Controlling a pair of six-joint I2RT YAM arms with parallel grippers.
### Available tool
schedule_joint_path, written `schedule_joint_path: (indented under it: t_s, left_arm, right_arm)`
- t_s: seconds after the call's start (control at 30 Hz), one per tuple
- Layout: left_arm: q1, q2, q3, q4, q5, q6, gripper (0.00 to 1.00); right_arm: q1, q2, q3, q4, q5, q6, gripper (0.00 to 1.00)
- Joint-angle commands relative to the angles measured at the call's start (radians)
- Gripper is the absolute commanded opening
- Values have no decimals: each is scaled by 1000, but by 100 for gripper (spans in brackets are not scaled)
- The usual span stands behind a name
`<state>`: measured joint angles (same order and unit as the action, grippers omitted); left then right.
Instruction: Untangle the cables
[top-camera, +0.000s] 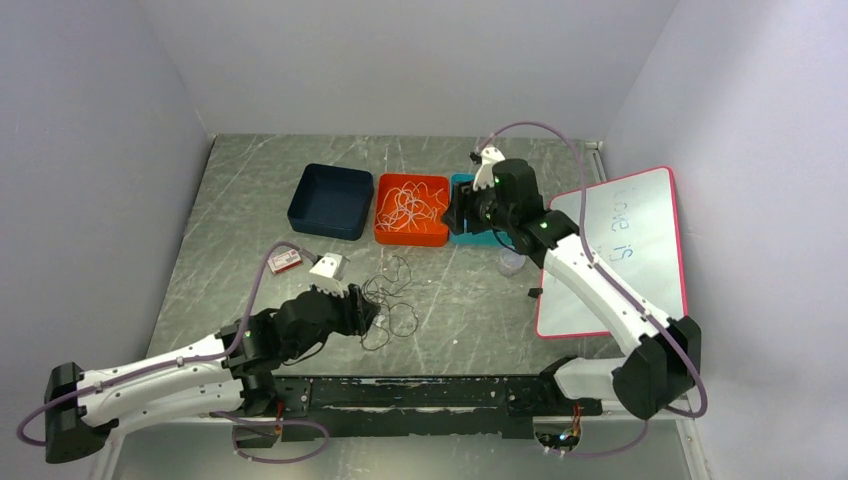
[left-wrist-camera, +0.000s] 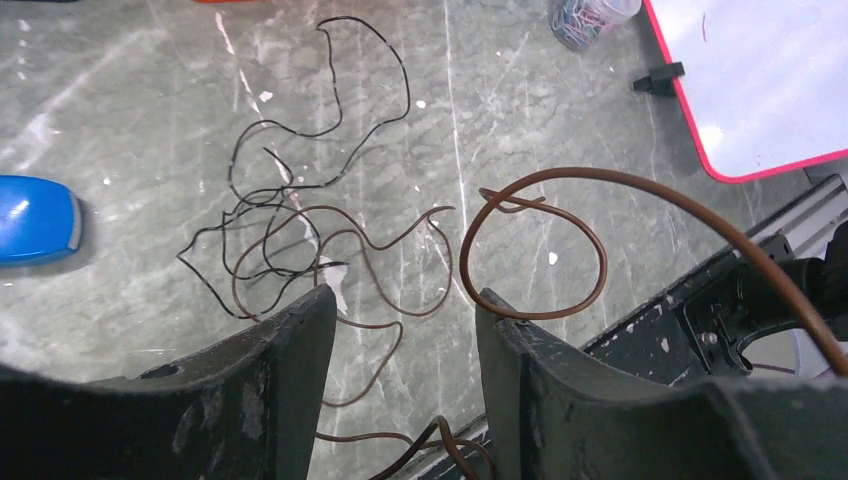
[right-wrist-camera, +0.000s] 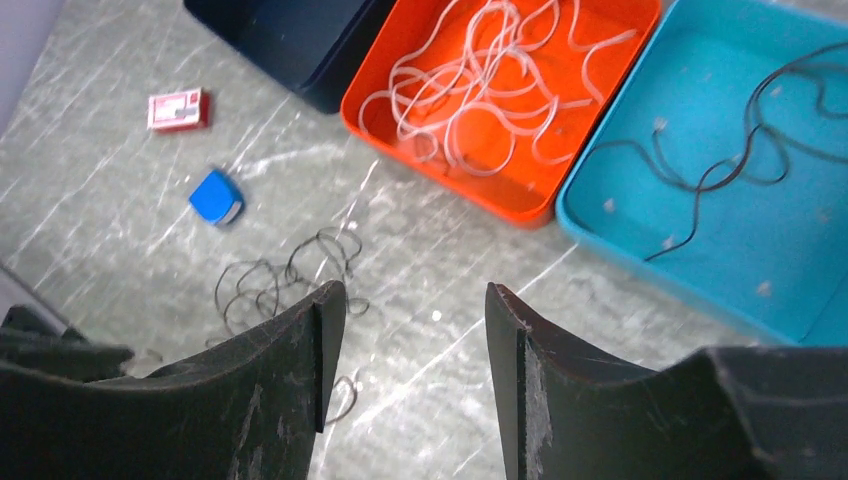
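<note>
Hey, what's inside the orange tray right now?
Thin white cables lie looped in the orange rectangular plastic tray. Nothing else shows; its floor between the loops is bare.

Before me the grey marbled bench (top-camera: 470, 310) carries three trays along its far side: a navy tray (top-camera: 331, 200) on my left, then an orange tray (top-camera: 410, 241) set against a teal tray (right-wrist-camera: 720, 270). A red-framed whiteboard (top-camera: 640, 215) with faint writing lies on my right. By its near corner I see a clear cup of coloured paper clips (left-wrist-camera: 590, 15) and a small black cap (left-wrist-camera: 660, 77). A red-and-white box (top-camera: 285, 261) and a blue thing (right-wrist-camera: 215, 197) lie on my left.
</note>
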<state>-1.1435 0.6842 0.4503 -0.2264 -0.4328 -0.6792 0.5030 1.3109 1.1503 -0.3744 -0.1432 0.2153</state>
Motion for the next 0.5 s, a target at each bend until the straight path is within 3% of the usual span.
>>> schedule_joint_path:
  t_s: [0.0,0.33,0.47]
  left_arm:
    - [-7,-40,34,-86,-68,27,58]
    - [-7,-60,61,-92,2,79,59]
    - [-7,-62,71,-110,-6,80,54]
  right_arm:
    - [-5,-78,-95,1,-101,66,57]
    - [16,-117,-315,108,-240,143,56]
    - [84,-61,-322,163,-264,136,56]
